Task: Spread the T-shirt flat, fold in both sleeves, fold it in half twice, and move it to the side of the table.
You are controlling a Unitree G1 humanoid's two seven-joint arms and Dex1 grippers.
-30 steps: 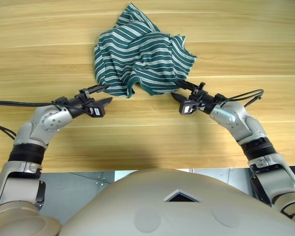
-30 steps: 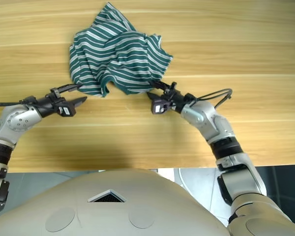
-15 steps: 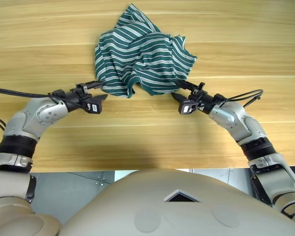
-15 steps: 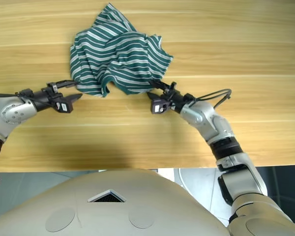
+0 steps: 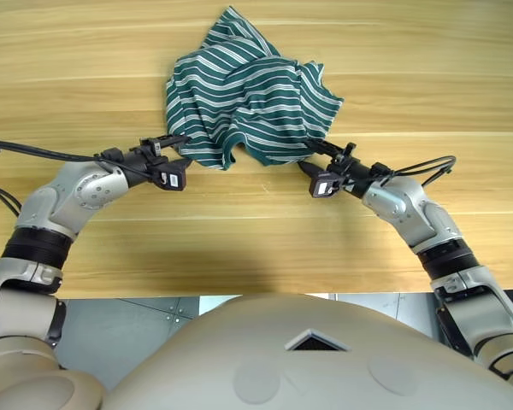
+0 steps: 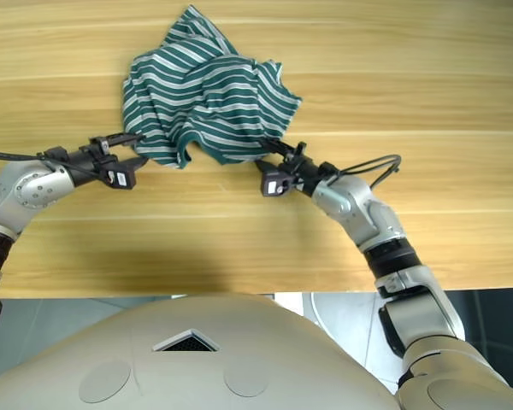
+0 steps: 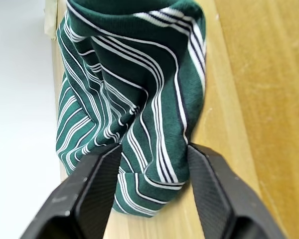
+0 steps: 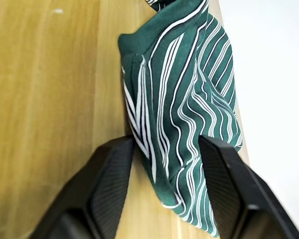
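A green T-shirt (image 5: 244, 102) with white stripes lies crumpled in a heap on the far middle of the wooden table (image 5: 239, 239). My left gripper (image 5: 185, 155) is at the heap's near left hem, open, with its fingers on either side of a fold of fabric (image 7: 139, 99). My right gripper (image 5: 306, 154) is at the near right corner of the heap. It is also open, and a bunched edge of the shirt (image 8: 179, 89) lies between its fingers. Neither pair of fingers has closed onto the cloth.
Bare wood stretches to the left, to the right and in front of the shirt. The table's near edge (image 5: 111, 295) runs just in front of my body, with grey floor (image 5: 137, 320) below it.
My left gripper has moved right and forward to the shirt's left hem, and its fingers now straddle the fabric. The right arm and the shirt have stayed still.
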